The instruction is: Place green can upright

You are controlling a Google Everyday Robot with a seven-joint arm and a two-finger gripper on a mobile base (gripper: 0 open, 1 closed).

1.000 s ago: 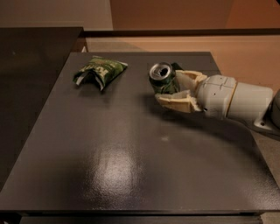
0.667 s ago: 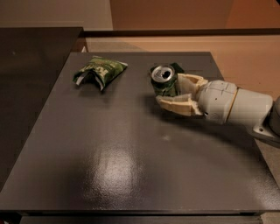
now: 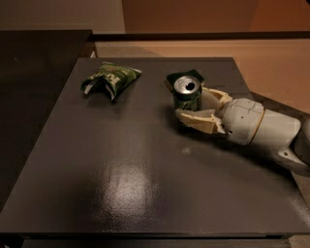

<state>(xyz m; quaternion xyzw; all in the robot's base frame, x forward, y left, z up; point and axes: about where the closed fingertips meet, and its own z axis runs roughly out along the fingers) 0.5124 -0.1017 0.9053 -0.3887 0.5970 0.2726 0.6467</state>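
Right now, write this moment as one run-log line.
gripper: mid-right, shut on can | can: held just above table | sponge: behind can | bag: back left

This looks like a plain lab or office test room. A dark grey table (image 3: 121, 184) stands on tan flooring (image 3: 271, 58) below a pale wall (image 3: 58, 14), and over the table's right side a robot gripper (image 3: 192, 104) clasps the green can (image 3: 187, 92).

Cream end effector (image 3: 190, 103) gripping dark green can (image 3: 187, 93), green-white bag (image 3: 110, 77), grey table (image 3: 145, 184)
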